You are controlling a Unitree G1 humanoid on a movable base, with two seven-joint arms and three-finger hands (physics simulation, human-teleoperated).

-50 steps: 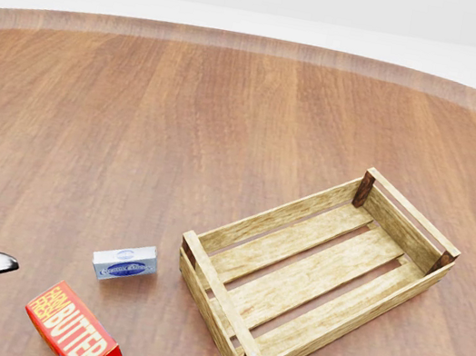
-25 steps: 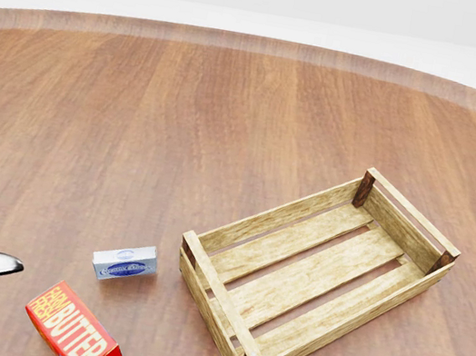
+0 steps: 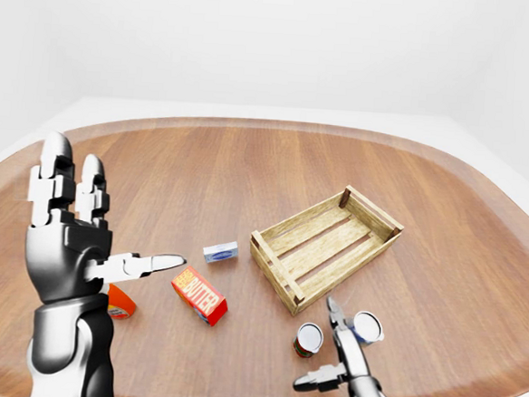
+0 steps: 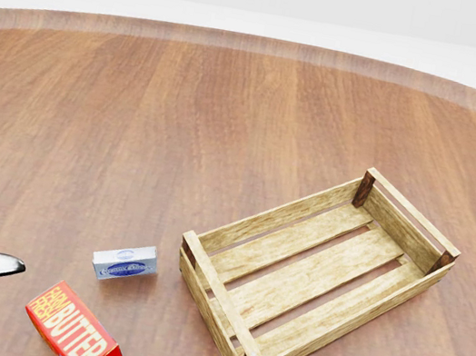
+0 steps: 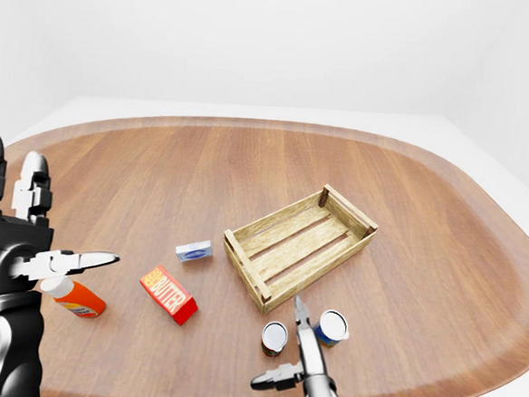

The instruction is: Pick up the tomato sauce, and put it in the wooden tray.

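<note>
Two spread, empty hands: left hand (image 3: 71, 239) raised beside the tomato sauce (image 5: 73, 298); right hand (image 5: 305, 365) near the wooden tray (image 5: 298, 244).

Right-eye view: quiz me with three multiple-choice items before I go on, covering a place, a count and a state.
1. Where does the butter box lie relative to the wooden tray?
A. inside it
B. to its left
C. to its right

2. How many cans stand on the table?
A. one
B. two
C. four

3. The left hand is:
A. open, holding nothing
B. shut on a can
C. shut on the butter box

Answers:
1 B, the box lies on the table left of the tray, apart from it.
2 B, one can stands below the tray with a second beside it.
3 A, its fingers are spread with nothing between them.
</note>
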